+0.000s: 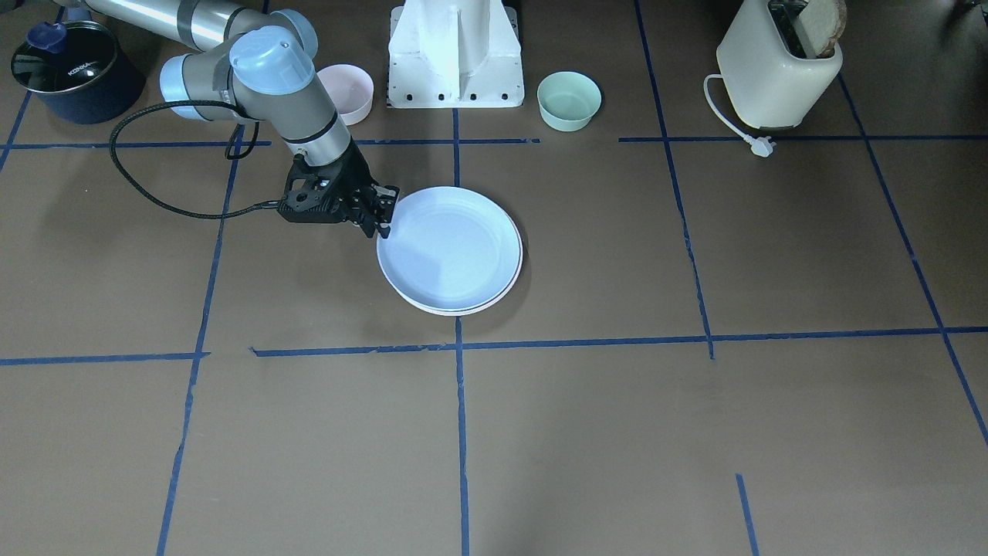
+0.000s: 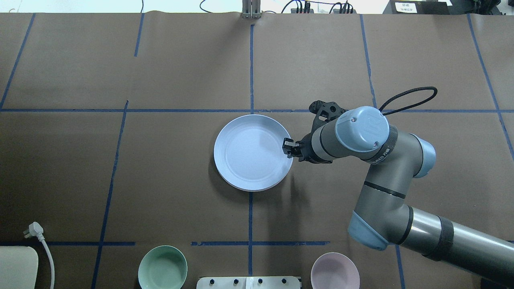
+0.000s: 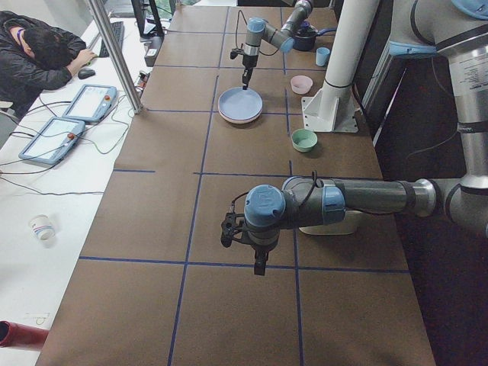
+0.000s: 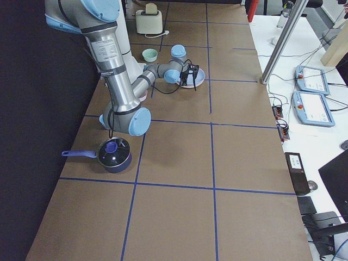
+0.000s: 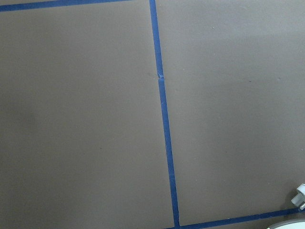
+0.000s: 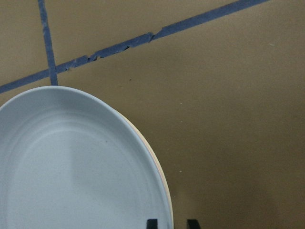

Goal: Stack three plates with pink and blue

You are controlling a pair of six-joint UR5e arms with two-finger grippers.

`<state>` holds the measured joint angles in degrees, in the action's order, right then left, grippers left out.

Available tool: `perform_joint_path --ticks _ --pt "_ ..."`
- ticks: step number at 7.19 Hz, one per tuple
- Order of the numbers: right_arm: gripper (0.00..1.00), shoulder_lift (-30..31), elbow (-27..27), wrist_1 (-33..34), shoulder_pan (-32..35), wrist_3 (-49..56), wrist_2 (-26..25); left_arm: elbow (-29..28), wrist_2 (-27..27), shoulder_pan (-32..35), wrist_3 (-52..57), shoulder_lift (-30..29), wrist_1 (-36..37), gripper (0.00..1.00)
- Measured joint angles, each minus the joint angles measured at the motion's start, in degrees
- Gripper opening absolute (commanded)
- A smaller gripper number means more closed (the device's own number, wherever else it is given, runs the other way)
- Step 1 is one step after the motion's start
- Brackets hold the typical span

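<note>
1. Overhead exterior: finds light blue round shallow plate [image 2: 249, 154] topping a stack at the middle of the bench [image 2: 120, 180], well clear of every edge.
2. Shows cream-white plate rim [image 1: 455, 312] peeking out beneath; cannot tell the pale pink plate apart there.
3. Puts right hand [image 2: 287, 147] at the stack's side toward the bench's right end, fingers [image 6: 151, 223] spread astride the blue rim, gaps showing.
4. Places left hand [image 3: 260, 265] above bare bench toward the left end; cannot tell whether spread or pressed together.
</note>
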<state>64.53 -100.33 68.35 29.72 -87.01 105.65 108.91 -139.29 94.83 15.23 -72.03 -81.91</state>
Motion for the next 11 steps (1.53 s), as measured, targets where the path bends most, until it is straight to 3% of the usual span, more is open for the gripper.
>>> perform_joint_path --ticks 2,3,5,7,9,11 --pt "1.0 -0.37 -0.04 3.1 3.57 4.42 4.67 0.05 0.18 0.0 0.05 -0.1 -0.02 1.0" --pt "1.0 -0.18 0.0 7.09 7.74 11.95 9.4 -0.11 0.44 -0.02 0.19 -0.18 -0.06 1.0" --pt "1.0 1.49 0.13 19.55 20.07 36.9 17.84 -0.89 1.51 -0.13 0.32 -0.33 -0.03 1.0" --pt "1.0 8.12 0.12 25.57 32.47 61.76 23.04 -1.11 1.75 -0.12 0.48 -0.73 -0.06 1.0" --pt "1.0 18.09 -0.01 26.0 44.1 82.3 27.35 -2.41 1.91 -0.1 0.48 -0.76 -0.03 1.0" --pt "1.0 27.83 -0.29 25.9 55.45 96.4 29.19 -2.62 1.82 -0.16 0.15 -1.05 -0.02 1.0"
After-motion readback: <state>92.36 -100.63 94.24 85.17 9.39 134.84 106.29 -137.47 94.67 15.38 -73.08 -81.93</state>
